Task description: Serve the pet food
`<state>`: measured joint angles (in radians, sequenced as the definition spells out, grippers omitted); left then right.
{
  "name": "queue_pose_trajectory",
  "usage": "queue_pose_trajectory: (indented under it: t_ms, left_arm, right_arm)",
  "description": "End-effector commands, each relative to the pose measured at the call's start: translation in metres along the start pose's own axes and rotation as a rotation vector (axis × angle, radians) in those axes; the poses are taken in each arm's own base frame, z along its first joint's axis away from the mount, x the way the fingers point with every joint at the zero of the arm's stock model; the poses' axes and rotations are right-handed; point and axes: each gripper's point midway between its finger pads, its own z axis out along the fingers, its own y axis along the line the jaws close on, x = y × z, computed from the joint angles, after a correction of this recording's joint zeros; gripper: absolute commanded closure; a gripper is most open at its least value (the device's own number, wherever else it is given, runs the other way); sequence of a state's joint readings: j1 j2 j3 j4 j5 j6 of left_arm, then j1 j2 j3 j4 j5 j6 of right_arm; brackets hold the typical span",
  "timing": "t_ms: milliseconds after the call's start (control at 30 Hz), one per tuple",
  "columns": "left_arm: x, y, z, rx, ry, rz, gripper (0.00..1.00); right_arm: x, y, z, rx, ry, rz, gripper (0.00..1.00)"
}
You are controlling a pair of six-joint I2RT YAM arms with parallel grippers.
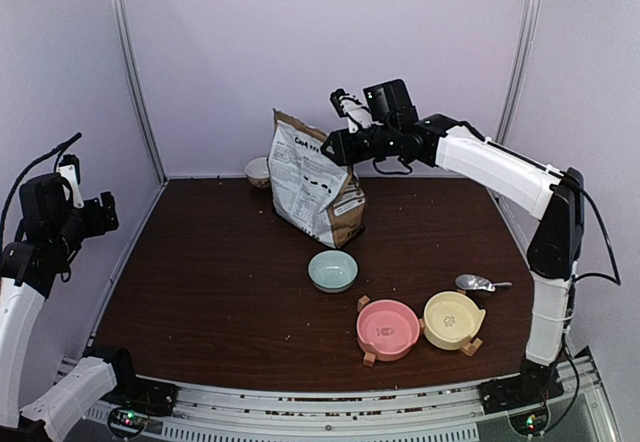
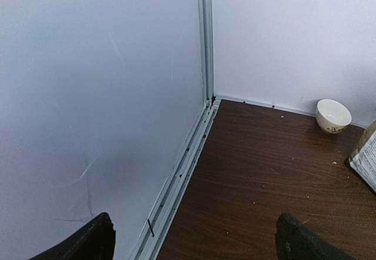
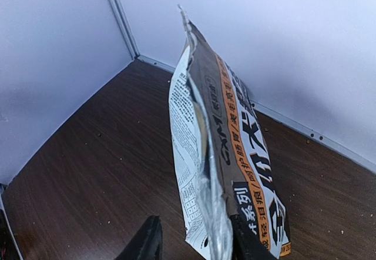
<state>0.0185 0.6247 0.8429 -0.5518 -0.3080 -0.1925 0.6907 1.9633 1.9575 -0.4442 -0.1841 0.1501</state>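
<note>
Right gripper (image 3: 194,245), mine: jaws parted astride the bag (image 3: 223,154), far centre. Left gripper (image 2: 194,242): spread wide, far left. Near right: green bowl (image 1: 333,271), pink bowl (image 1: 388,328), yellow bowl (image 1: 452,320), scoop (image 1: 478,283). Contents, pet food: hidden, bag's inside unseen.

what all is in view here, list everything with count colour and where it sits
table: one, dark brown, under everything
bag: one, brown and white print, upright, back centre
white bowl: one, white, back wall, left of the bag
green bowl: one, pale green, centre, in front of the bag
pink bowl: one, pink, wooden stand, front right
yellow bowl: one, yellow, wooden stand, right of pink
scoop: one, silver, behind the yellow bowl
specks: several, pale, scattered on the table
left tool: one, black, open, raised far left
right tool: one, black, straddling the bag's top
</note>
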Motion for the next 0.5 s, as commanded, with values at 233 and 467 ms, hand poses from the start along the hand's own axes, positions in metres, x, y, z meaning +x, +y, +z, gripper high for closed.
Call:
queue_pose_trajectory:
  t_ms: [233,467]
  left_arm:
    - [-0.013,-0.002,-0.005,0.019,-0.036,-0.005,0.02]
    - [-0.014,-0.004,-0.005,0.026,-0.034,-0.005,0.02]
  right_arm:
    - [-0.01,-0.015,0.008,0.189,-0.029,-0.05,1.0]
    - [-0.047,0.035,0.012,0.036,-0.17,0.039,1.0]
